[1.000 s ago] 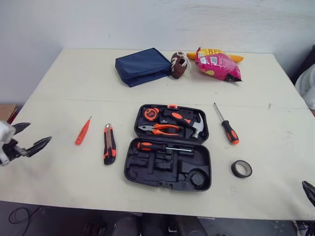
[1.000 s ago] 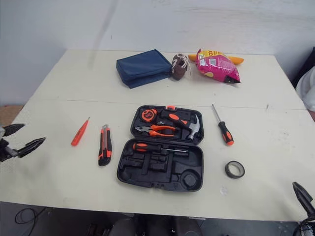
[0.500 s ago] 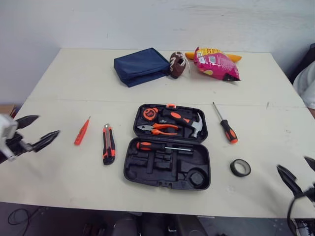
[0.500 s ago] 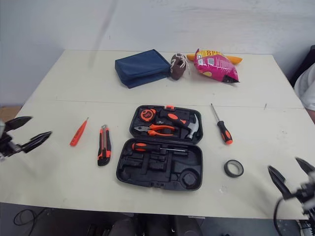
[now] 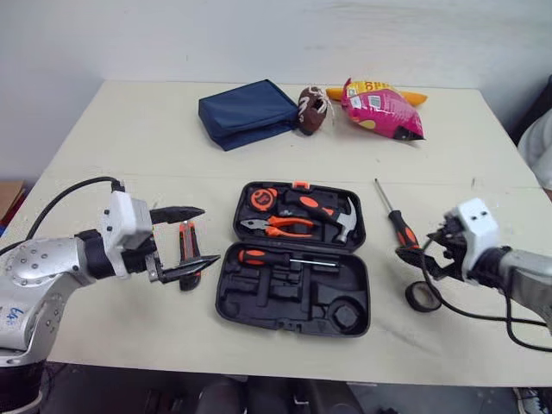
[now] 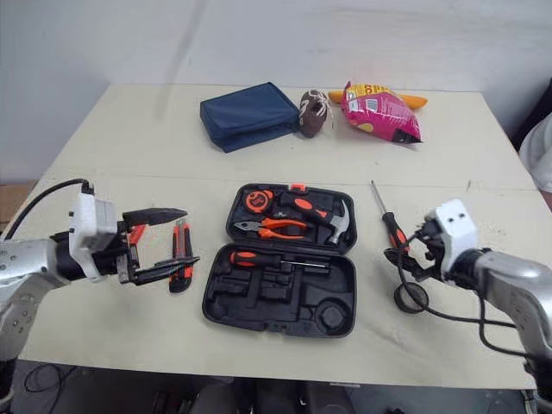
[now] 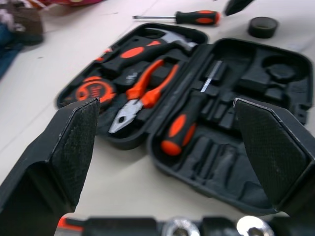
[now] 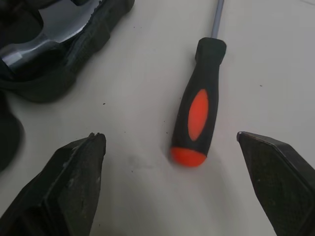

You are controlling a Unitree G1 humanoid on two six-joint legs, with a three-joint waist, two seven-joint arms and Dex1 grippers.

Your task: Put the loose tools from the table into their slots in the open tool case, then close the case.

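Tape roll is being carried by the table at front right. The right end effector is being held spread at the handle end of the screwdriver. The left end effector is being held spread beside the utility knife, left of the open tool case.

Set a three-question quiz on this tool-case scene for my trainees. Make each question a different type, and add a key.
1. True or false: the tool case is shut.
2. Which tool lies just ahead of the open right end effector? A) hammer B) loose screwdriver C) pliers
3. Fill in: by the robot's own sides, the tape roll lies to the tool case's ____.

Key: 1 false; 2 B; 3 right.
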